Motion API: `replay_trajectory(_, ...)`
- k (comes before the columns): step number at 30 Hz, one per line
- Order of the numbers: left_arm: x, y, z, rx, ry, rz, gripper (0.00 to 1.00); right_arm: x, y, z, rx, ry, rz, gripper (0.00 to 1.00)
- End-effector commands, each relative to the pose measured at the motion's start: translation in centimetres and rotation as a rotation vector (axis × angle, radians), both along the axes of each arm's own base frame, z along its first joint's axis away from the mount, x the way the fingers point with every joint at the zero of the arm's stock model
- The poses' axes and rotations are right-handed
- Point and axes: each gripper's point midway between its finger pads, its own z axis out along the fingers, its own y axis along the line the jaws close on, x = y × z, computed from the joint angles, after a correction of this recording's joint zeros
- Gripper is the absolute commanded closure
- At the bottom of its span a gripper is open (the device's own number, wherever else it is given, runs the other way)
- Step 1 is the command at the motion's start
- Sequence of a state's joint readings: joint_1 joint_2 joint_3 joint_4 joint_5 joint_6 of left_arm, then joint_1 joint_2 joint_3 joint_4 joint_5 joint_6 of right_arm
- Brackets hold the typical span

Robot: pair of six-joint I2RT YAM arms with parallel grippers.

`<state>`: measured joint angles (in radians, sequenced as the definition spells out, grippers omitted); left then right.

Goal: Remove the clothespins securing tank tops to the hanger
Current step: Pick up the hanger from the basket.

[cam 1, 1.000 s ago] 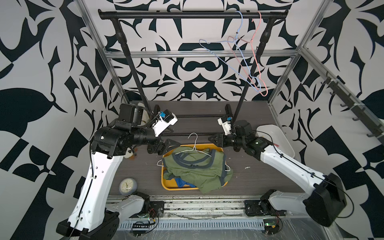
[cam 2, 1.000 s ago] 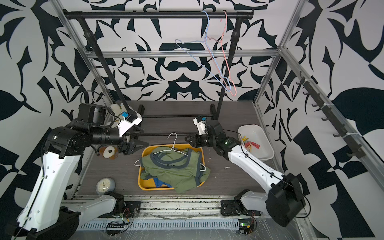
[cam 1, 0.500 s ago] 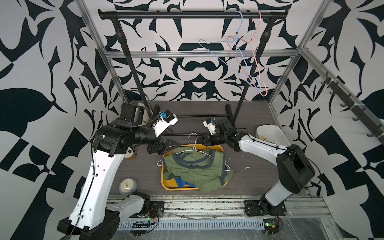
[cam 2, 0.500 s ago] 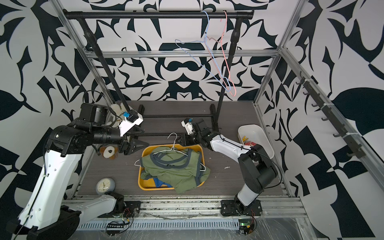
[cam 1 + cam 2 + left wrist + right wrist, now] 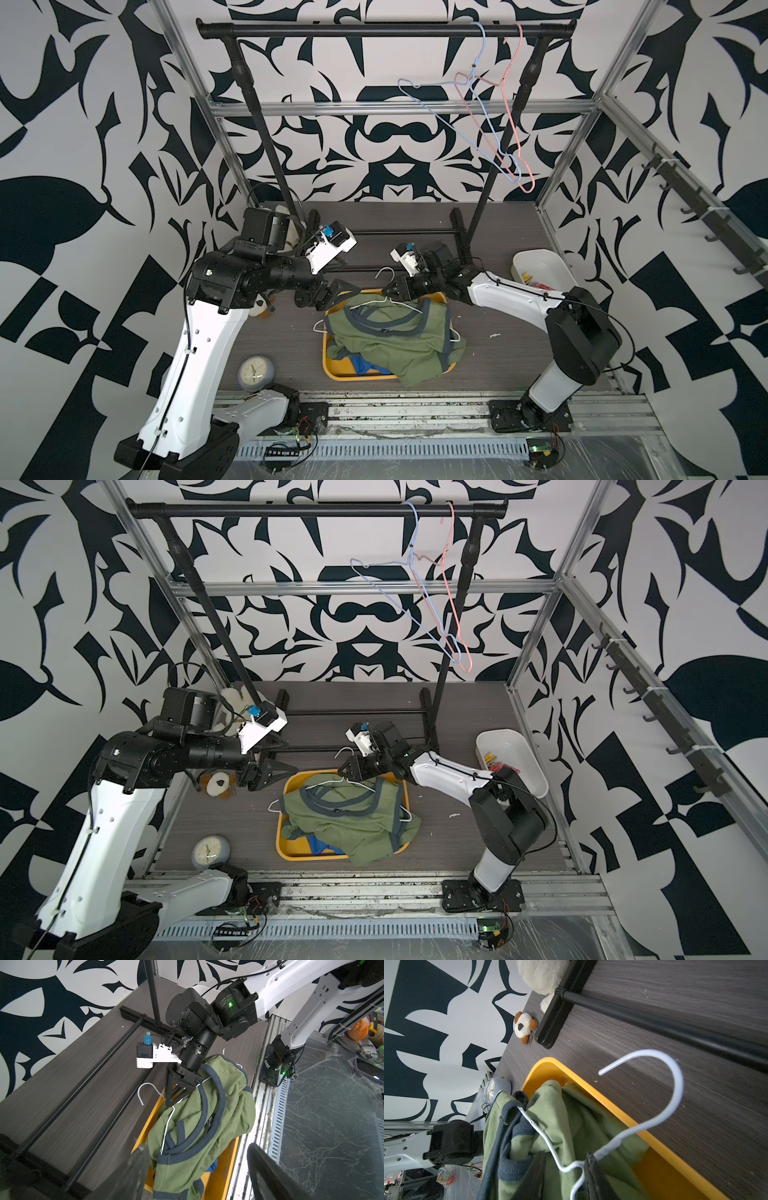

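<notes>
Olive-green tank tops with grey trim lie heaped on a white wire hanger in the yellow tray; a blue one peeks out beneath. My right gripper stands open astride the hanger's twisted neck, the wire against one finger. My left gripper hovers wide open just left of the heap, holding nothing. No clothespins show on the hanger; yellow and red clothespins lie in the white bin.
A black clothes rack spans the back, with a blue hanger and a pink hanger on its bar. Its base bars run across the table behind the tray. A small clock and a plush dog sit at the left.
My right gripper has swung left and down from beside the rack post to the hanger's neck. The left arm has barely moved.
</notes>
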<state>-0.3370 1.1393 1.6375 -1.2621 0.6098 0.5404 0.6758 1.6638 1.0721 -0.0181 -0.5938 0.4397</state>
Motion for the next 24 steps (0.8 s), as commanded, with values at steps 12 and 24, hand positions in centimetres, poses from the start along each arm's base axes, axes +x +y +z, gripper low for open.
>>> replay_trajectory(12,-1.2,0.2,-0.5,0.002,0.024,-0.02,0.22,-0.2,-0.9,1.6,-0.023,-0.088,-0.01,0.66)
replay_trajectory(24,-1.6,0.4,-0.5,0.007,0.019,-0.018,0.22,-0.8,0.7,0.2,0.039,-0.009,0.051,0.66)
